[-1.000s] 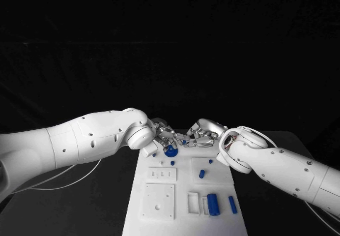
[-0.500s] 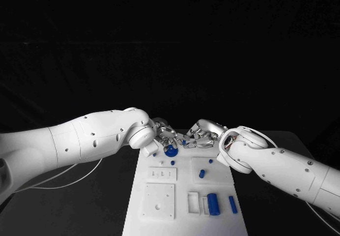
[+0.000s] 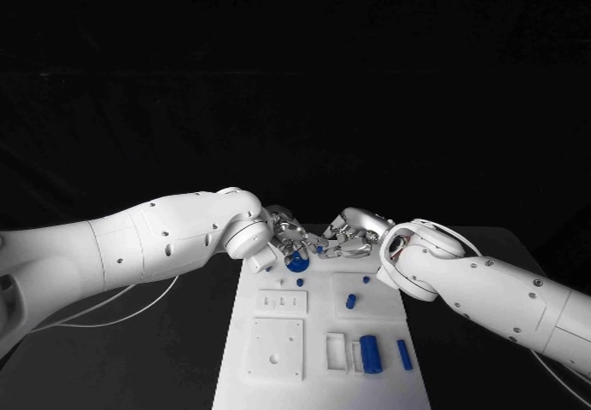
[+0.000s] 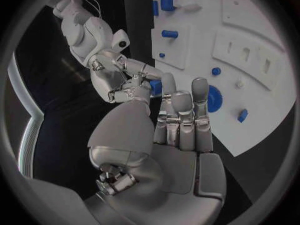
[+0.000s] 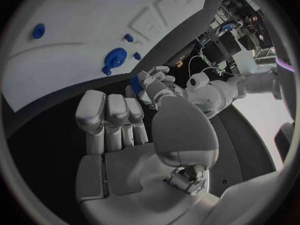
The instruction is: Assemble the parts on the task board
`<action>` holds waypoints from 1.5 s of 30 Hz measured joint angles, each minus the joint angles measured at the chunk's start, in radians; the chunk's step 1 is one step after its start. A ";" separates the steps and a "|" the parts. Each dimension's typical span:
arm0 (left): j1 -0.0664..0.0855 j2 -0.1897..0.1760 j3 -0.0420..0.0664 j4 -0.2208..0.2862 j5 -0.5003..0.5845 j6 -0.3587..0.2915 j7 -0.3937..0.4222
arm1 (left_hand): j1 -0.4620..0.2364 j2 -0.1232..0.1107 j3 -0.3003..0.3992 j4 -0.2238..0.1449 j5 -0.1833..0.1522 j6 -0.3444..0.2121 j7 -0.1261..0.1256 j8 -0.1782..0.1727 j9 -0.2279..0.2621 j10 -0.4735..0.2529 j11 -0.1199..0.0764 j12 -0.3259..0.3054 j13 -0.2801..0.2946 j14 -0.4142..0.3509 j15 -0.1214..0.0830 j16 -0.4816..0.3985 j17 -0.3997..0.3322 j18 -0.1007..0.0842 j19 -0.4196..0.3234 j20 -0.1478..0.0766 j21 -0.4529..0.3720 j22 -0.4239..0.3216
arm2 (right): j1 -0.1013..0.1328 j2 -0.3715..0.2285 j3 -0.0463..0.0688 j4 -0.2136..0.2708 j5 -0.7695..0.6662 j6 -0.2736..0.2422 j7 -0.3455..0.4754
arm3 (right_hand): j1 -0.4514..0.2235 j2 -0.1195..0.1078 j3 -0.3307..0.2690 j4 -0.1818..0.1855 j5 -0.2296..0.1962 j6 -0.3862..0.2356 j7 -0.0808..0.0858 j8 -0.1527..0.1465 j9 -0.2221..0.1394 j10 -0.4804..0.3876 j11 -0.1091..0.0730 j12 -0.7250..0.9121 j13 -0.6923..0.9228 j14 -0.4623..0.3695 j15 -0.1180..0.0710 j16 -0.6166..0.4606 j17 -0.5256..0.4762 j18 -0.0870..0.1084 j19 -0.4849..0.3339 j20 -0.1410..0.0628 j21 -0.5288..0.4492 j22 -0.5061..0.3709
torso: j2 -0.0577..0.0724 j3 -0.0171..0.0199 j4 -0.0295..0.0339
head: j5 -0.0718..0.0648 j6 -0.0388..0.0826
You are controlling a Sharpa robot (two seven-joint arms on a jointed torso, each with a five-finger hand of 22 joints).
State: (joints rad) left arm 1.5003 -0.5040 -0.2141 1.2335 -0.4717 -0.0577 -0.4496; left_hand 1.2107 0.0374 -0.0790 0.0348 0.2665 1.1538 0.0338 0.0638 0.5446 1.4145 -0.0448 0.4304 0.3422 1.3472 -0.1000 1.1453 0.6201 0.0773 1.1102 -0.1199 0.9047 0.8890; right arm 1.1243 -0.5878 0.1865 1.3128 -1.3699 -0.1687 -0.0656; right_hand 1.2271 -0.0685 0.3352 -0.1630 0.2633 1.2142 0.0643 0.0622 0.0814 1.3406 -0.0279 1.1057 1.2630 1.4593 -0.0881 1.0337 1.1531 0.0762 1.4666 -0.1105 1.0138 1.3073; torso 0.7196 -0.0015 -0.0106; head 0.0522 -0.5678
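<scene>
The white task board [image 3: 283,376] runs down the middle of the table. Above its far end my left hand [image 3: 286,237] and right hand [image 3: 348,235] meet fingertip to fingertip. A small blue part [image 3: 318,248] sits between them, and fingers of both hands touch it. In the left wrist view the blue part [image 4: 156,87] lies between my right hand [image 4: 119,80] and my left hand [image 4: 181,120]. In the right wrist view the same part [image 5: 136,84] is at the fingertips of my left hand [image 5: 156,87]. A blue gear [image 3: 297,264] sits on the board just below the left hand.
A short blue peg [image 3: 351,301] and a tiny blue piece [image 3: 367,278] lie mid-board on the right. A thick blue cylinder [image 3: 368,353] and a thin blue rod [image 3: 404,354] lie near the board's front right. White slotted blocks [image 3: 282,301] occupy the left half.
</scene>
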 measured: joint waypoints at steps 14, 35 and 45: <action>0.002 0.007 -0.010 -0.001 -0.002 -0.001 0.009 | 0.043 0.043 0.034 -0.050 0.129 0.002 -0.002 -0.006 -0.020 0.000 0.000 -0.026 -0.017 0.000 0.000 0.000 -0.003 0.000 0.002 -0.002 -0.011 0.013 | 0.001 0.003 -0.002 -0.009 -0.003 0.010 -0.009 | 0.004 -0.004 -0.001 0.004 -0.001 0.000 -0.001 0.002 -0.001 0.001 0.001 0.000 0.000 0.000 0.000 0.000 0.000 0.000 0.000 0.000 0.000 0.000 | 0.000 -0.0004 -0.0012 | 0.003 -0.001; 0.001 0.006 -0.012 0.000 0.009 -0.014 0.020 | -0.008 -0.009 0.392 -0.069 0.060 -0.017 0.010 0.002 -0.016 0.037 -0.008 -0.062 -0.040 0.006 -0.003 0.011 0.009 -0.008 0.009 -0.009 -0.029 0.057 | 0.005 0.004 -0.001 -0.009 -0.003 0.010 -0.014 | 0.000 -0.001 -0.012 0.016 0.004 0.004 -0.007 0.001 -0.001 -0.002 -0.002 -0.007 -0.003 0.000 0.000 -0.005 0.000 0.000 0.000 0.000 -0.003 0.000 | 0.000 -0.0003 -0.0006 | -0.002 -0.007; 0.001 0.001 -0.012 -0.004 0.016 -0.028 0.019 | -0.066 -0.052 0.449 -0.110 0.204 0.001 0.028 0.007 0.013 0.054 -0.014 -0.048 -0.024 0.044 -0.022 0.067 0.104 -0.009 0.030 -0.023 -0.029 0.072 | 0.005 -0.010 -0.001 0.001 -0.002 0.001 -0.012 | -0.025 -0.029 -0.085 0.047 0.069 -0.144 0.033 0.008 -0.015 -0.089 0.019 -0.188 -0.136 -0.007 0.007 -0.033 -0.019 0.000 -0.002 0.006 -0.019 0.000 | -0.002 0.0001 -0.0004 | -0.001 -0.012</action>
State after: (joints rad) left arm 1.5009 -0.5031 -0.2265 1.2300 -0.4553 -0.0861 -0.4302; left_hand 1.1445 -0.0148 0.3697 -0.0754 0.4707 1.1553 0.0615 0.0709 0.5580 1.4685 -0.0593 0.3820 0.3180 1.3911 -0.1223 1.2121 0.7245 0.0684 1.1406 -0.1429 0.8759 0.9607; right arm 1.1295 -0.5983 0.1860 1.3140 -1.3718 -0.1678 -0.0780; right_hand 1.2019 -0.0974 0.2497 -0.1159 0.3319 1.0699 0.0969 0.0699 0.0661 1.2518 -0.0094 0.9180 1.1272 1.4518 -0.0811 1.0005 1.1342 0.0763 1.4651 -0.1046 0.9949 1.3073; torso 0.7181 -0.0014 -0.0110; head 0.0510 -0.5800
